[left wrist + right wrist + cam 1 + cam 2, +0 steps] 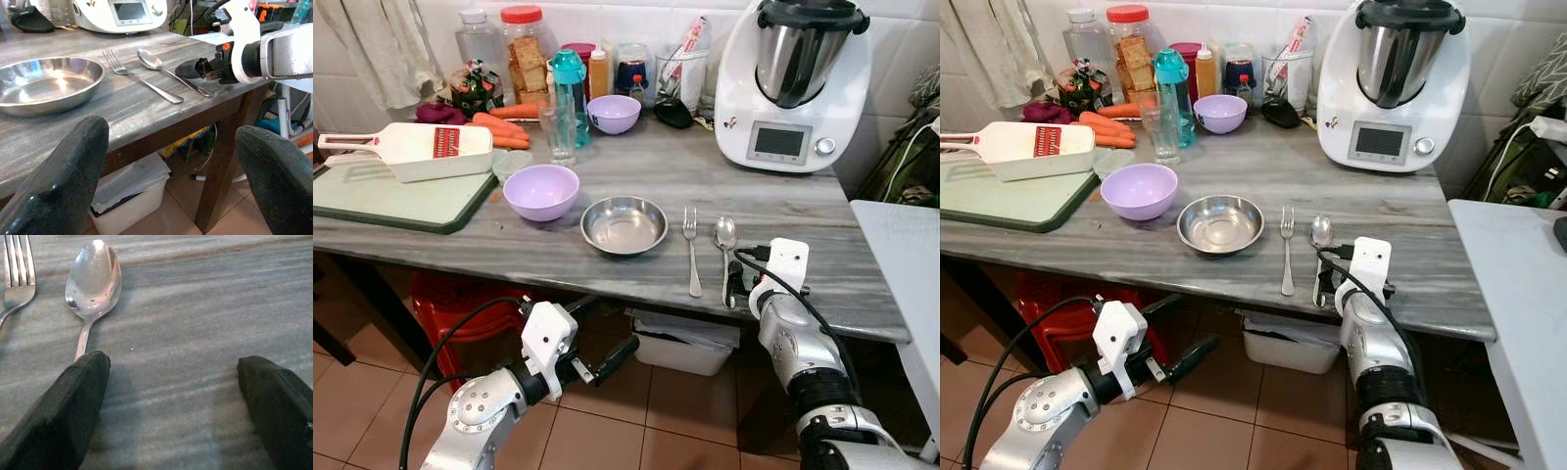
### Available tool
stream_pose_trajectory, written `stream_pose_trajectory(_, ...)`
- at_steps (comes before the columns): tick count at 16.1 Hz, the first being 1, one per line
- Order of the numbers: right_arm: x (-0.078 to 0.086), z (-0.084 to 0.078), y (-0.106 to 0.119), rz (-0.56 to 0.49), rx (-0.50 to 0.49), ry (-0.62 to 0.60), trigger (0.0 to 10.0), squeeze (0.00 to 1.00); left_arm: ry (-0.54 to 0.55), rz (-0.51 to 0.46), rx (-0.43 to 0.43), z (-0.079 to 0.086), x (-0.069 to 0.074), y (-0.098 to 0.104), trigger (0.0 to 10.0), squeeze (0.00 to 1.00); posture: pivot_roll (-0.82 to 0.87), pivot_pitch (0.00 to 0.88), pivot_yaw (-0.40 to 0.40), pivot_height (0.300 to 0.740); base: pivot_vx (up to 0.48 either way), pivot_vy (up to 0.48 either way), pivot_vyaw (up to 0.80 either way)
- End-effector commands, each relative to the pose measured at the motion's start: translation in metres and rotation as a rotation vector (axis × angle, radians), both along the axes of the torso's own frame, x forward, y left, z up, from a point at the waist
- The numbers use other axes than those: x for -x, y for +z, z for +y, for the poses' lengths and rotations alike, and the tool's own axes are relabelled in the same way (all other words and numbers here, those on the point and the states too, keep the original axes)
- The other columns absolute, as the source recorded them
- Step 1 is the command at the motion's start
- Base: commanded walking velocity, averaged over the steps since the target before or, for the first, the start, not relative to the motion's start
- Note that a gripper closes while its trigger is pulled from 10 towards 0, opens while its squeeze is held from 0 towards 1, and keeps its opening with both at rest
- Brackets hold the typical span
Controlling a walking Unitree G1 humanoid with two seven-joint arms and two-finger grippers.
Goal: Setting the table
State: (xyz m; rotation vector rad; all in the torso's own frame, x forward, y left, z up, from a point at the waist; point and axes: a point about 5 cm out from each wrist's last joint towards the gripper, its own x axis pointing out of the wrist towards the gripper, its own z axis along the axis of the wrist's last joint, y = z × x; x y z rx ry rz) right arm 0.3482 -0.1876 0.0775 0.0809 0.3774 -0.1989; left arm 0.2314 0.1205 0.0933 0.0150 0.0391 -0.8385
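Grey-veined stone is what I work over; the grey marbled stone bench (636, 176) carries everything, and I read it from my left. At the far left lie a green cutting board (391, 196) and a white slicer with a red blade guard (411, 149), kitchen clutter rather than place setting, so I judge they sit well apart for that reason. Next comes a lilac plastic bowl (540, 191), then just beside it a shallow round steel dish (625, 224), which looks like the centre of the setting. To its right a steel fork (692, 250) and a steel spoon (725, 235) lie side by side, handles toward me, as cutlery would be laid beside a plate.

My left claw (607, 360) hangs just in front of the bench edge over the tiled floor, its fingers spread wide and holding nothing. My right claw (734, 284) rests low at the bench's near edge by the spoon's handle; its fingers are spread apart with one fingertip (80, 396) over the handle's end, gripping nothing.

Behind, a second small lilac bowl (614, 113), jars and a white food processor with a steel jug (793, 88) crowd the wall, clear of my reach.
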Motion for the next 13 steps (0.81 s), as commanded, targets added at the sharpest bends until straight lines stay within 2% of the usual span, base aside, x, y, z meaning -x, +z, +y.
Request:
stream_pose_trajectory(1, -0.002, -0.001, -0.002, 0.016, -0.011, 0.006, 10.0, 0.0, -0.004, -0.011, -0.009, 0.001, 0.0, 0.002, 10.0, 0.0, 0.09, 0.0, 0.001, 0.74, 0.0, 0.0, 0.0)
stream_pose_trajectory(9, -0.014, 0.005, 0.006, 0.0, -0.007, 0.029, 10.0, 0.0, 0.004, -0.011, -0.015, 0.001, 0.0, 0.003, 10.0, 0.0, 0.1, 0.0, 0.0, 0.74, 0.0, 0.0, 0.0)
stream_pose_trajectory(13, -0.02, 0.015, 0.012, -0.024, -0.015, 0.072, 10.0, 0.0, 0.006, -0.012, -0.018, 0.002, 0.0, 0.003, 10.0, 0.0, 0.11, 0.0, -0.002, 0.74, 0.0, 0.0, 0.0)
